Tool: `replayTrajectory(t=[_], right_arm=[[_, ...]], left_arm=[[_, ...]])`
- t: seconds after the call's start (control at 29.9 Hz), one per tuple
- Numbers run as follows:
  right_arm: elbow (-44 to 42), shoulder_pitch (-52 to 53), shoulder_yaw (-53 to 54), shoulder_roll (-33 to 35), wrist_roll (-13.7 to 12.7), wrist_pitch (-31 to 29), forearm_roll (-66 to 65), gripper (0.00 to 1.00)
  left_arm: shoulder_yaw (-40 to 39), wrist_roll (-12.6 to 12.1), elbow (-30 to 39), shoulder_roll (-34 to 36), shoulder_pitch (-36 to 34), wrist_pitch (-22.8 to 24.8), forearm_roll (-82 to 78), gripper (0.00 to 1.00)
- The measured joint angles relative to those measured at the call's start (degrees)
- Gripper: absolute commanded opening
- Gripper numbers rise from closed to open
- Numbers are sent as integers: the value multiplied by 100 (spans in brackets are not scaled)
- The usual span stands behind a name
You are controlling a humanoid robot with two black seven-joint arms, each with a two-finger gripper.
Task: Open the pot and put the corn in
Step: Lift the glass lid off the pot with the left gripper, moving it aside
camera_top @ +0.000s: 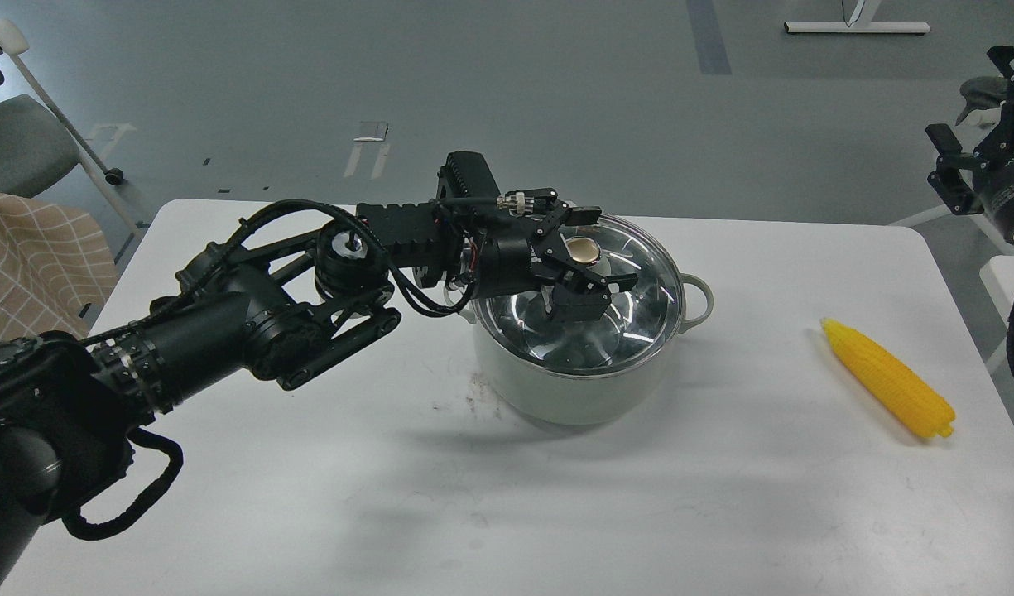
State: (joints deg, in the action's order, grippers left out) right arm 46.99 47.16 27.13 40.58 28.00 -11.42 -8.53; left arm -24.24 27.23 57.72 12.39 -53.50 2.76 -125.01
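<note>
The pale grey-green pot [560, 389] stands mid-table with its glass lid [639, 285] on it. My left gripper [588, 251] is open, its two fingers [603, 284] standing either side of the lid's brass-coloured knob [583, 249], apart from it. The yellow corn [887, 379] lies on the table to the right of the pot, point towards the back. My right gripper [968, 95] is raised at the far right edge, beyond the table, open and empty.
The white table [308, 497] has a small smudge [480, 397] left of the pot. A grey chair [18, 141] and a checked cloth [35, 257] are off the table's left side. A white stand base [854, 27] lies on the floor behind.
</note>
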Motion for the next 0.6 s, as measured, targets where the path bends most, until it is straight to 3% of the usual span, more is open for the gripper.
replayTrajectory(t=[0.1, 0.3, 0.33, 0.37, 0.5, 0.6], right_arm=[[4, -4, 13, -9, 0, 0, 0, 100], [4, -20, 21, -8, 0, 0, -3, 100], [4, -21, 21, -4, 0, 0, -3, 100], [4, -22, 21, -2, 0, 0, -3, 100], [10, -35, 21, 2, 0, 0, -5, 100], [33, -37, 21, 5, 0, 1, -8, 100]], left_arm=[[5, 5, -17, 8, 35, -24, 0, 94], [7, 10, -143, 8, 85, -30, 0, 67], [7, 10, -165, 8, 99, -30, 0, 50], [7, 10, -177, 7, 107, -30, 0, 28], [7, 7, -242, 4, 131, -30, 0, 3], [-5, 0, -275, 14, 135, -36, 2, 0]])
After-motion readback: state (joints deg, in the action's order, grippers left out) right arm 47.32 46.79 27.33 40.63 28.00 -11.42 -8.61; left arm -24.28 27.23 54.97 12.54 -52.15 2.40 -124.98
